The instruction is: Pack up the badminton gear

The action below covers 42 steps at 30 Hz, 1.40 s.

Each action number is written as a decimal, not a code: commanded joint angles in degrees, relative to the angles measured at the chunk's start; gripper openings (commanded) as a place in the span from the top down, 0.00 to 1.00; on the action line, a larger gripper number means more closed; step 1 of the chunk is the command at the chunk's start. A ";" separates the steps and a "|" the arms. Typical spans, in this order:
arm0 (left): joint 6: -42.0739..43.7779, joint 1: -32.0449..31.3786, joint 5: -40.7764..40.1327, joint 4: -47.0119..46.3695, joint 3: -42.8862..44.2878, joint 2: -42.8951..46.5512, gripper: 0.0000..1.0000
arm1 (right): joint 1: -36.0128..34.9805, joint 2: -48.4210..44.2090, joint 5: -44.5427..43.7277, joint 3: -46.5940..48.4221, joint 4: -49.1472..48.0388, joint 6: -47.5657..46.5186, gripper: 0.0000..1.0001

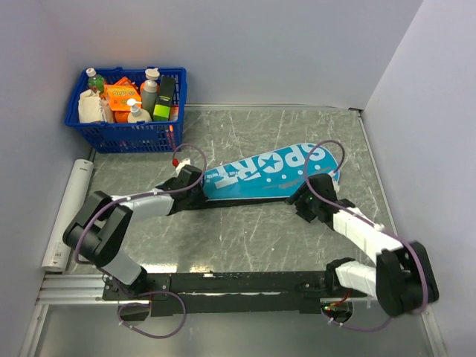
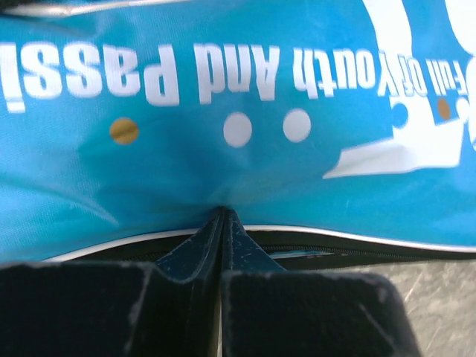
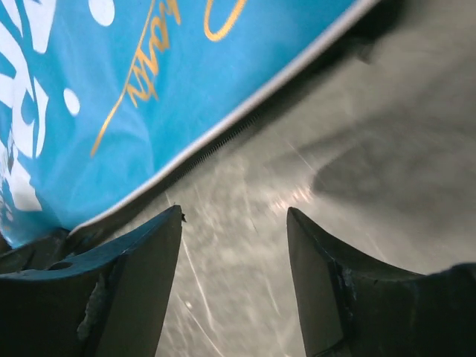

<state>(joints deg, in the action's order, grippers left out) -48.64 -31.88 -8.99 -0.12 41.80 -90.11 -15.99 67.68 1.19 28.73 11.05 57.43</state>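
The long teal bag (image 1: pixel 271 172) printed "SPORT" lies slantwise on the table, wide end to the right. My left gripper (image 1: pixel 195 181) is at its narrow left end. In the left wrist view the jaws (image 2: pixel 222 213) are pressed together, tips pinching the puckered teal fabric (image 2: pixel 245 156) at the white piping above the black zipper. My right gripper (image 1: pixel 303 199) is at the near edge of the wide end. In the right wrist view it is open (image 3: pixel 234 216) and empty over bare table, beside the bag's edge (image 3: pixel 149 111). No rackets or shuttlecocks are in view.
A blue basket (image 1: pixel 126 134) of bottles and packets stands at the back left corner. A white tube (image 1: pixel 68 212) lies along the left edge. Walls close the back and right. A black rail (image 1: pixel 238 282) runs along the near edge between the arm bases.
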 commanded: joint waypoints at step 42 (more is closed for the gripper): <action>5.22 -4.77 11.28 -4.89 -14.03 31.13 0.75 | 11.94 6.14 -10.95 12.93 9.78 -14.71 0.67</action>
<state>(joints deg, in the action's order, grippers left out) -44.60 -36.47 1.69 -2.35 27.09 -58.50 -5.06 72.12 -8.38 39.09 22.98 43.55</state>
